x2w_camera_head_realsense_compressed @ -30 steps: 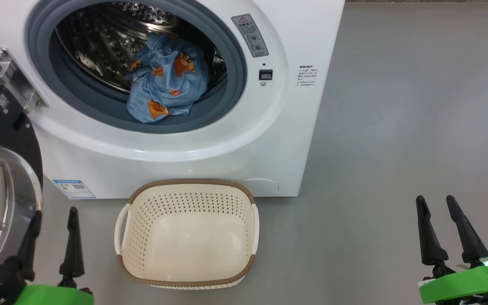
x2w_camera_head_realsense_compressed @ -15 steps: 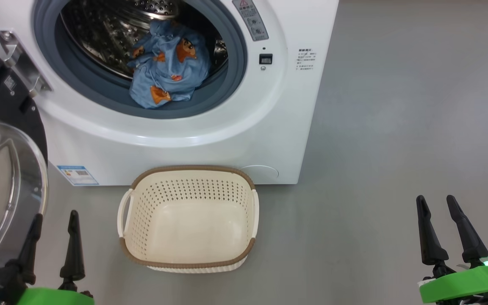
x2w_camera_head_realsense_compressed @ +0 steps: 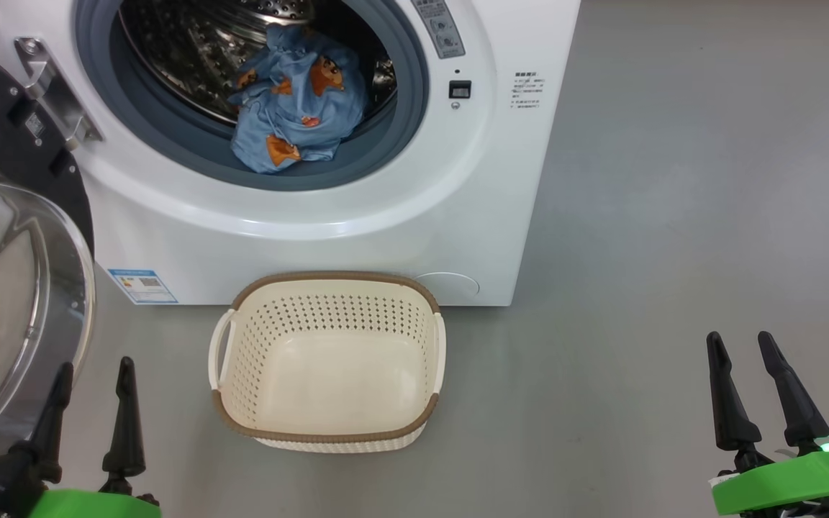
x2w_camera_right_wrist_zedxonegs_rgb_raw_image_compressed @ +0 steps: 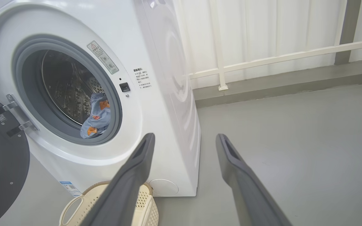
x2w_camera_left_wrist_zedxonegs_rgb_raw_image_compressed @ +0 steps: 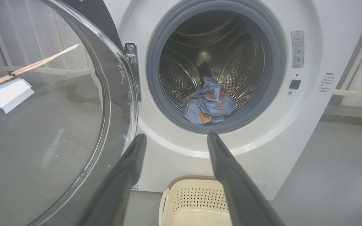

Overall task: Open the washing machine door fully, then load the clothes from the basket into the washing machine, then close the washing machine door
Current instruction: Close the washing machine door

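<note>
The white washing machine point(x2w_camera_head_realsense_compressed: 400, 208) stands with its round black door point(x2w_camera_head_realsense_compressed: 11, 302) swung wide to the left, the glass bowl facing me. The light blue bear-print clothes point(x2w_camera_head_realsense_compressed: 296, 101) lie bundled at the front of the steel drum, also seen as clothes point(x2w_camera_left_wrist_zedxonegs_rgb_raw_image_compressed: 209, 105) and clothes point(x2w_camera_right_wrist_zedxonegs_rgb_raw_image_compressed: 96, 121). Below the machine, the cream basket point(x2w_camera_head_realsense_compressed: 328, 432) sits on the floor with nothing in it. My left gripper point(x2w_camera_head_realsense_compressed: 94, 370) is open at the lower left, right beside the door's glass. My right gripper point(x2w_camera_head_realsense_compressed: 740, 344) is open at the lower right, far from everything.
Grey floor point(x2w_camera_head_realsense_compressed: 673, 216) spreads to the right of the machine. A white railing point(x2w_camera_right_wrist_zedxonegs_rgb_raw_image_compressed: 278, 58) and pale wall panels run behind it. The open door point(x2w_camera_left_wrist_zedxonegs_rgb_raw_image_compressed: 42, 125) takes up the space on my left side.
The camera has shifted, so machine and basket sit higher and slightly rightward in the picture. Both grippers stay open in the same spots, and the clothes lie unchanged in the drum.
</note>
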Robot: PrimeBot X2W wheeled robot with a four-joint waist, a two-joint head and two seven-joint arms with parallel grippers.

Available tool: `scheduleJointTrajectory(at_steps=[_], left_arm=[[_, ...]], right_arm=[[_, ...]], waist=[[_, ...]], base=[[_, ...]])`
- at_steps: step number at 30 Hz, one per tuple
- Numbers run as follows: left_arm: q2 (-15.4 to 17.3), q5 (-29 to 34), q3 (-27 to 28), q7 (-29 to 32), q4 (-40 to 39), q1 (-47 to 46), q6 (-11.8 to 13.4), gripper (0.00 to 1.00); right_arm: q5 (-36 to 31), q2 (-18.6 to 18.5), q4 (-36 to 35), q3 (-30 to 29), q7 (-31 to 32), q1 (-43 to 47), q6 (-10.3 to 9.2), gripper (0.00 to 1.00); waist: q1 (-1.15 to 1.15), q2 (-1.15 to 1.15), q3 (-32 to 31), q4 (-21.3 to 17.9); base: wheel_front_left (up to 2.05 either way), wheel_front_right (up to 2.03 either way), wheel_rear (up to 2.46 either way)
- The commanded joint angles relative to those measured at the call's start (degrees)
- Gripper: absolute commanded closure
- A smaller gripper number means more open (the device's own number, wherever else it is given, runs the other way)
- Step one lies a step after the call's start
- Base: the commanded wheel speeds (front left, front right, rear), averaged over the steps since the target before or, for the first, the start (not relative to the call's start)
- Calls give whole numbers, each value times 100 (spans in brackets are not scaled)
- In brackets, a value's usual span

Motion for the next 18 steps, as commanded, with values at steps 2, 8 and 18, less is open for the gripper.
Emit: scheduleJointTrajectory(at_steps=[2, 8, 18], left_arm=[[113, -7, 174, -35, -188, -15, 4, 0], [-1, -21, 218, -35, -211, 71, 4, 0], [-191, 8, 312, -35, -239, 278, 4, 0]], right_arm=[[-20, -111, -134, 148, -45, -102, 32, 0], [-4, -132, -108, 201, -45, -59, 32, 0], [24, -196, -42, 362, -45, 26, 32, 0]], waist=[[0, 0, -35, 44], [0, 0, -113, 249], [0, 0, -245, 839]], base=[[0, 0, 0], [0, 0, 0], [0, 0, 0]])
